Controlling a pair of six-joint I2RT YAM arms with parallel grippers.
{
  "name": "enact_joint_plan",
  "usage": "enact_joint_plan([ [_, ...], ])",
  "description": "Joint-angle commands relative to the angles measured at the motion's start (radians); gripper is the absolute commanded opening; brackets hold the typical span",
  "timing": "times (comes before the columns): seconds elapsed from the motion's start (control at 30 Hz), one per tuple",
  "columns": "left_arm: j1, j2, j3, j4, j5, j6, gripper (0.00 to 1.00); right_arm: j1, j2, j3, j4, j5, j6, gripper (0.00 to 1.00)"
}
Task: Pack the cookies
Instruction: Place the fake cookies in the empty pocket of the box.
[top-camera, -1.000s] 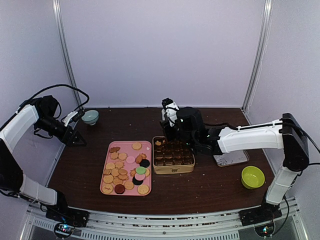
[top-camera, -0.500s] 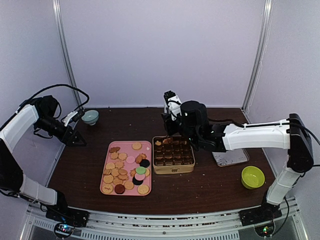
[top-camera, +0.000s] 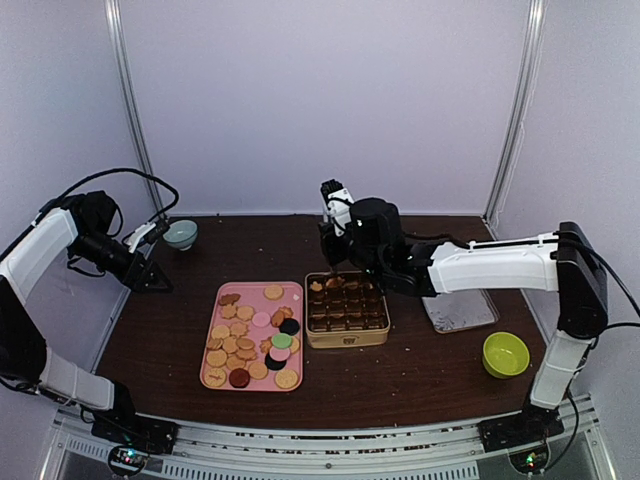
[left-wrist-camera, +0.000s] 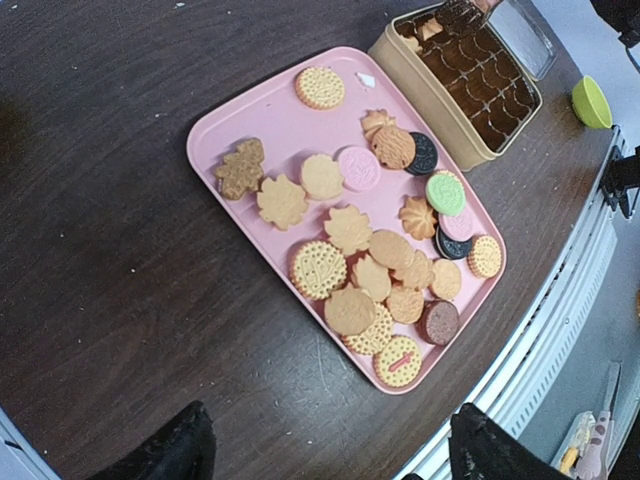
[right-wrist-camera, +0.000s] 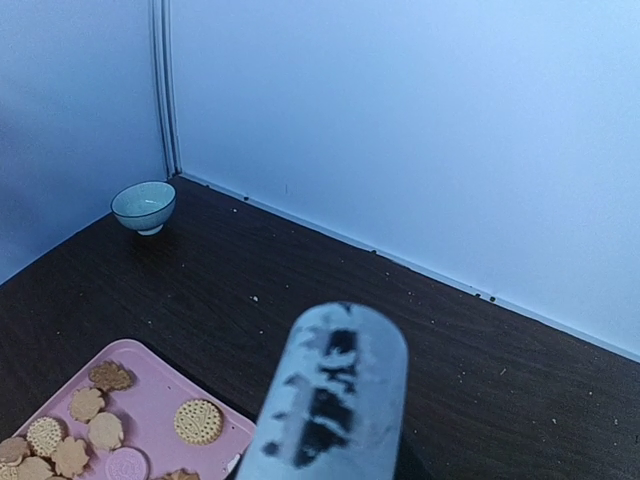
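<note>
The cookies (top-camera: 252, 335) lie piled on a pink tray (top-camera: 296, 292): mostly tan rounds and flower shapes, with a few dark, pink and green ones (left-wrist-camera: 370, 240). Right of it stands a tan box (top-camera: 346, 310) of dark compartments, with a cookie (top-camera: 317, 286) in its far left corner. My right gripper (top-camera: 335, 232) hovers over that corner, shut on the metal tongs (right-wrist-camera: 335, 400), which show in the lower middle of its wrist view; its fingers are hidden. My left gripper (left-wrist-camera: 335, 460) stands open and empty, far left of the tray (top-camera: 150, 275).
A small teal bowl (top-camera: 180, 234) sits at the back left corner. A clear lid (top-camera: 462, 312) lies right of the box, and a lime green bowl (top-camera: 505, 354) stands nearer the front right. The table's front edge and rail (left-wrist-camera: 560, 330) run past the tray.
The right arm has shifted slightly left and back above the box's far left corner, with the tongs in it. The left arm has not moved.
</note>
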Motion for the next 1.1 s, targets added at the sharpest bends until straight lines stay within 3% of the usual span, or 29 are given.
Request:
enact_joint_plan([
  [0.0,0.008,0.005,0.028,-0.006,0.015,0.02,0.83,-0.022,0.016,0.055,0.019,-0.007,-0.008,0.24],
  [0.33,0.007,0.008,0.026,-0.005,0.018,0.017,0.83,-0.042,0.002,0.078,0.006,-0.001,-0.024,0.23],
  [0.8,0.008,0.01,0.025,-0.006,0.022,0.018,0.82,-0.044,-0.049,-0.061,0.055,-0.016,0.038,0.22],
  [1.07,0.008,0.009,0.026,-0.006,0.027,0.015,0.82,-0.032,-0.031,-0.021,0.052,-0.059,0.051,0.22],
])
